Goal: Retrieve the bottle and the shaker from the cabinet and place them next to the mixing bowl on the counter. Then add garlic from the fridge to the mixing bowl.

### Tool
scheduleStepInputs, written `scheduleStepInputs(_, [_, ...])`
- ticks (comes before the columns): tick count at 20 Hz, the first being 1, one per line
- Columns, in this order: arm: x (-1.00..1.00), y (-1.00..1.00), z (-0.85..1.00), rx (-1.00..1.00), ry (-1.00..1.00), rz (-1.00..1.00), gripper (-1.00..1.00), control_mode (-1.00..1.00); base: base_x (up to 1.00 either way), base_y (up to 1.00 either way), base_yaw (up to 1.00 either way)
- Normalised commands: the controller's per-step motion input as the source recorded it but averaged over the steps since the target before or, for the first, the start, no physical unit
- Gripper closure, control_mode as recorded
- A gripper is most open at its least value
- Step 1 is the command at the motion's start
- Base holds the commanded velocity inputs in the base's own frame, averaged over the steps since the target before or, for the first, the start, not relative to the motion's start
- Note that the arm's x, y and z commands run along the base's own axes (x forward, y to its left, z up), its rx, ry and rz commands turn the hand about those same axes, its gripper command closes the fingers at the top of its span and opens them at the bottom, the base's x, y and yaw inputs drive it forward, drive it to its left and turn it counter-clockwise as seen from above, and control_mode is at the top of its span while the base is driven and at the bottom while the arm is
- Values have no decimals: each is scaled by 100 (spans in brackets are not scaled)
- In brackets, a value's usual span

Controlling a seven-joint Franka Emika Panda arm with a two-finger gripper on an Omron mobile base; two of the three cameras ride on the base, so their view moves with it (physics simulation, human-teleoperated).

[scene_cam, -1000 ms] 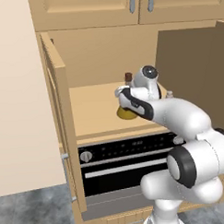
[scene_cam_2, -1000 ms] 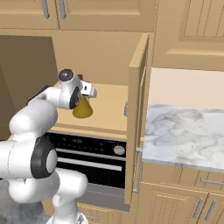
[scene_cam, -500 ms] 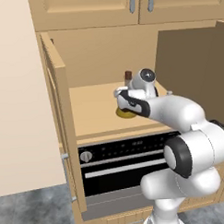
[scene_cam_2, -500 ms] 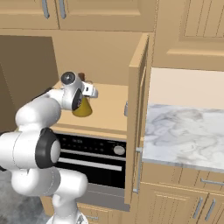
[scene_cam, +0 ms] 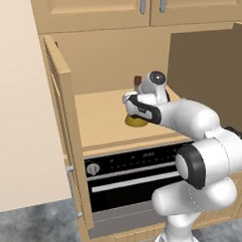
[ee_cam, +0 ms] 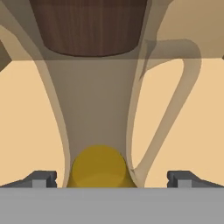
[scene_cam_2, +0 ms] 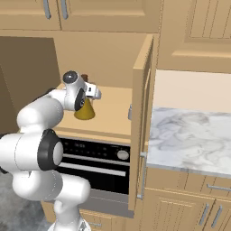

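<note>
The bottle (ee_cam: 99,168) is a clear cone-shaped flask of yellow liquid with a dark brown stopper (ee_cam: 89,26). It stands upright on the cabinet shelf (scene_cam: 100,114). Its yellow base shows as the bottle (scene_cam: 135,121) under my hand, and as the bottle (scene_cam_2: 85,111) from the right. My gripper (ee_cam: 113,179) is open, one fingertip (ee_cam: 41,178) on each side of the thin neck, apart from the glass. From the sides, the gripper (scene_cam: 128,99) and gripper (scene_cam_2: 93,92) sit level with the neck. The shaker is partly in view beside the right door; the mixing bowl, garlic and fridge are out of view.
Both cabinet doors stand open: one door (scene_cam: 60,100) on the left, the other door (scene_cam_2: 141,113) between the niche and the marble counter (scene_cam_2: 194,135). A black oven (scene_cam: 130,172) sits under the shelf. Panelled cabinets (scene_cam_2: 54,13) hang above.
My hand has crept a little closer to the bottle, so the neck now lies between the fingers. The jaws stay wide and the bottle has shifted slightly back.
</note>
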Motion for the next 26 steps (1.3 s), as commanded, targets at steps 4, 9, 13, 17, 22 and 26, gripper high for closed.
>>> scheduleStepInputs(4, [0, 0, 0, 0, 0, 0, -100, -100, 0, 0, 0])
scheduleStepInputs(9, [0, 0, 0, 0, 0, 0, -100, -100, 0, 0, 0])
scheduleStepInputs(13, [0, 0, -5, 0, 0, 0, -100, -100, 0, 0, 0])
scheduleStepInputs(17, [0, 3, -3, 0, 0, 0, -100, -100, 0, 0, 0])
scheduleStepInputs(22, [0, 1, 0, 0, 0, 0, -100, -100, 0, 0, 0])
scheduleStepInputs(26, [0, 3, 0, 0, 0, 0, -100, -100, 0, 0, 0])
